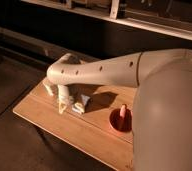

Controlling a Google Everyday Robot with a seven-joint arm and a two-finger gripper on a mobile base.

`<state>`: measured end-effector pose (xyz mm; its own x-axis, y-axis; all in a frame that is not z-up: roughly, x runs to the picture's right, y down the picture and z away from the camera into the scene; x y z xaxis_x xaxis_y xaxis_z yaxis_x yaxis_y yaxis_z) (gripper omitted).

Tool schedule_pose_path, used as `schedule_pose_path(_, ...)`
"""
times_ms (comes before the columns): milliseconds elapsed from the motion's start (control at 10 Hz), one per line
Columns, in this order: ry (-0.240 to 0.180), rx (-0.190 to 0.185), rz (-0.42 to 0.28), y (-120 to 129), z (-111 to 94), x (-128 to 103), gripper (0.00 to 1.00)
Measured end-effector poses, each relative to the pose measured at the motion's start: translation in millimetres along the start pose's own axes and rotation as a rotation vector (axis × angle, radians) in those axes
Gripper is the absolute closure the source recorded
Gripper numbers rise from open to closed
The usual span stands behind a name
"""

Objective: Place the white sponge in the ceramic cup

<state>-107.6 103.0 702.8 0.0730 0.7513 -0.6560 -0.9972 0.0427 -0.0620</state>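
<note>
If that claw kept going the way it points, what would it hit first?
Probably the table. The gripper points down at bare wood just beside the sponge, though depth is unclear and it might clip the sponge.

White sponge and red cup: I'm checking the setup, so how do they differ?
The white sponge is pale and blocky; the cup is red and round. The sponge lies beside the gripper; the cup stands well clear of it, a slim object upright inside. Both rest on the wooden table.
</note>
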Motion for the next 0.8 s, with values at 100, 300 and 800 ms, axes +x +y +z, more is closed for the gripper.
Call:
schedule_pose_path(100,0.000,0.000,0.000,0,0,0,0.35)
schedule_pose_path(300,-0.007,-0.010,0.019,1,-3,-4,0.35)
schedule_pose_path(800,-0.082,-0.123,0.285,-19,-21,-59,0.35)
